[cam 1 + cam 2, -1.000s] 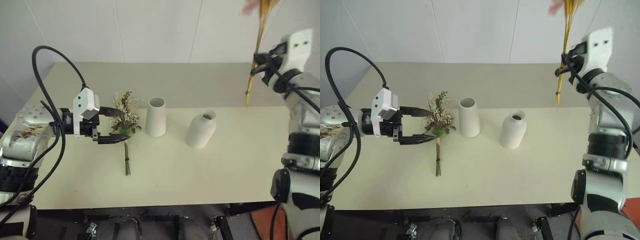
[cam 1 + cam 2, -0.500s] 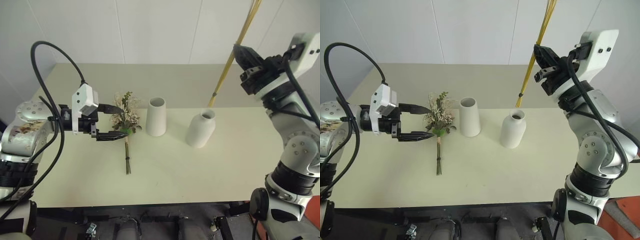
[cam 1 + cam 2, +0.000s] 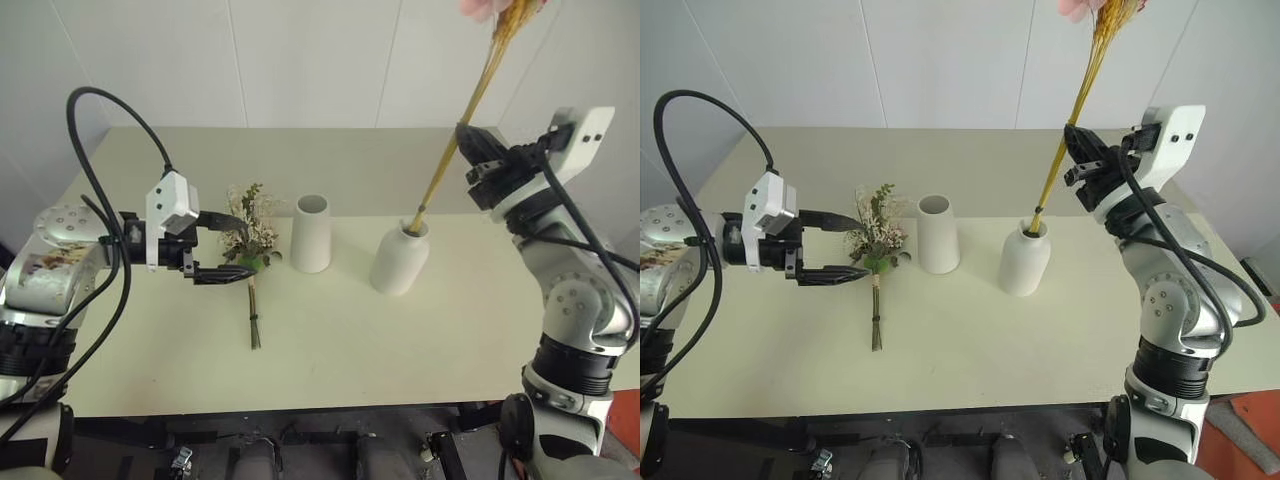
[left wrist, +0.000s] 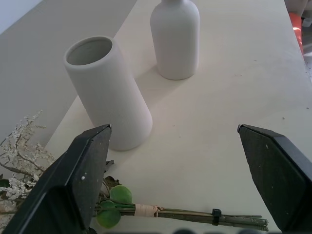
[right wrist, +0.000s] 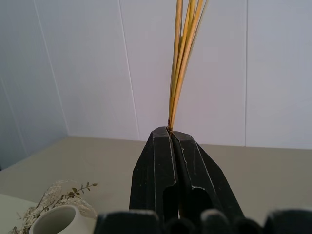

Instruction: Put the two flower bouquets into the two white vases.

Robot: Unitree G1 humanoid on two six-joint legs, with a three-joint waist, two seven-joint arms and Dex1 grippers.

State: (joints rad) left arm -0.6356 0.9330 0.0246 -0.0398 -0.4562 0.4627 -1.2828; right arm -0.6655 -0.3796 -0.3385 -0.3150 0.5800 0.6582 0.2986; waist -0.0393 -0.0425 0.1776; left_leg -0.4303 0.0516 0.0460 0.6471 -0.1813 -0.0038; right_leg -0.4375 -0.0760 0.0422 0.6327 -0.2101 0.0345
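The cream-white bouquet (image 3: 251, 238) lies flat on the table, stems (image 4: 185, 215) toward the front edge. My left gripper (image 3: 240, 250) hovers open at its leafy middle, gripping nothing. The tapered vase (image 3: 311, 235) stands upright just right of it, the bottle vase (image 3: 400, 262) further right. My right gripper (image 3: 467, 145) is shut on the golden stalks (image 5: 183, 58) of the slim bouquet. That bunch slants up to the right, with its pink flowers (image 3: 482, 8) at the top. Its lower ends sit at the bottle vase's mouth (image 3: 1031, 229).
The pale table (image 3: 400, 340) has open surface in front of the vases and to their right. A white panelled wall (image 3: 300, 60) runs behind its far edge. A black cable (image 3: 95, 150) loops above my left arm.
My right arm has moved to the left with the golden bouquet, bringing the stalk ends from mid-air to the bottle vase's mouth. The left gripper has stayed put.
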